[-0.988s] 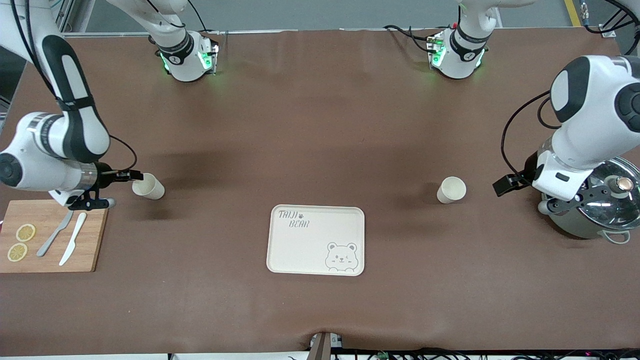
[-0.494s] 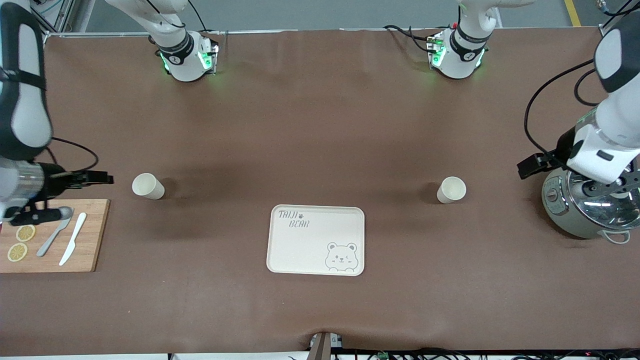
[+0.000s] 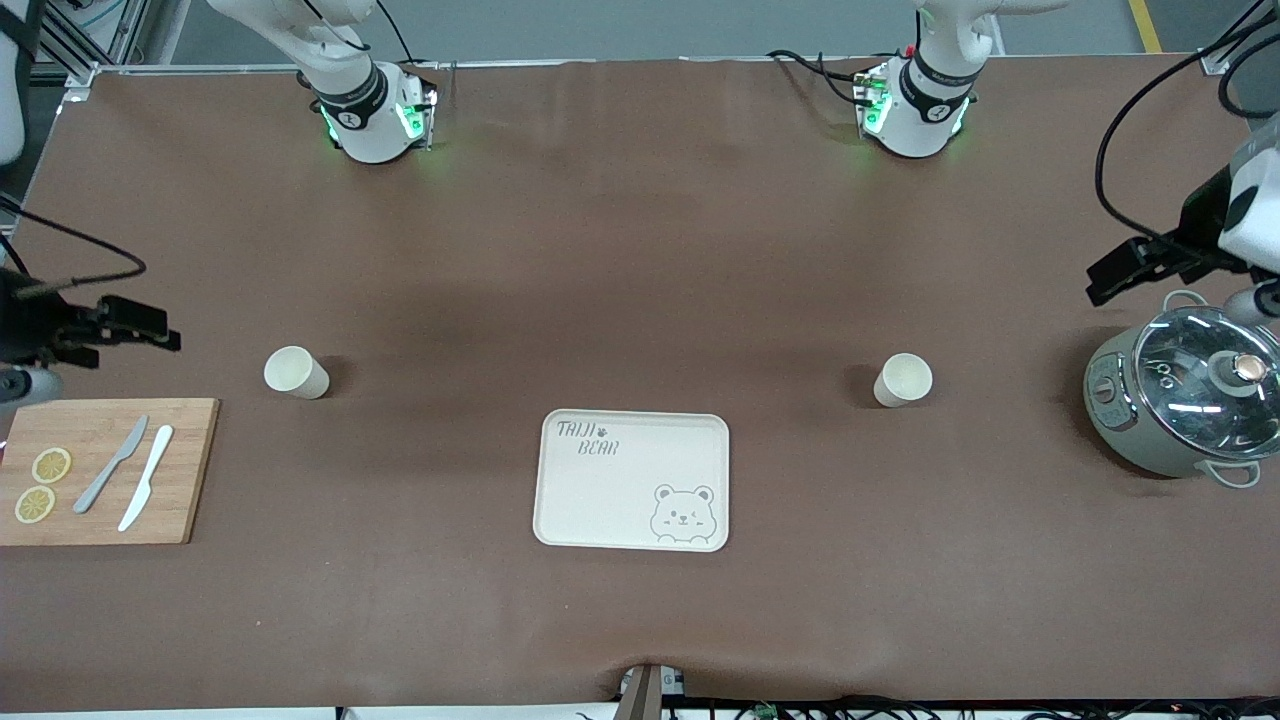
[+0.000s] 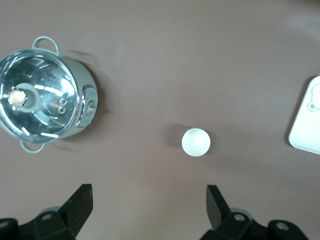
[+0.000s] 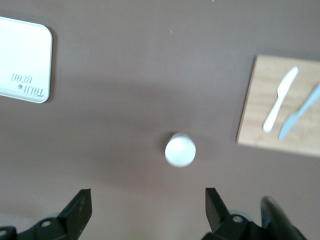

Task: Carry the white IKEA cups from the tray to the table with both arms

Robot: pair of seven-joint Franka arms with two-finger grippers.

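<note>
White cups (image 3: 296, 372) (image 3: 903, 380) stand at our tray's (image 3: 632, 482) ten and two o'clock, apart from open left end effector (image 3: 1140, 268) and right end effector (image 3: 125, 326).

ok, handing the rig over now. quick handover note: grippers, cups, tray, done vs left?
Left gripper: open, holding nothing, up over the table by the lidded pot at the left arm's end.
Right gripper: open, holding nothing, up near the cutting board at the right arm's end.
Cups: both upright on the table, off the tray. One cup stands toward the right arm's end, the other cup toward the left arm's end, each a bit farther from the front camera than the tray.
Done: the tray holds no cups; both are placed.
Left: nothing on the cups; probably just park the arms.
</note>
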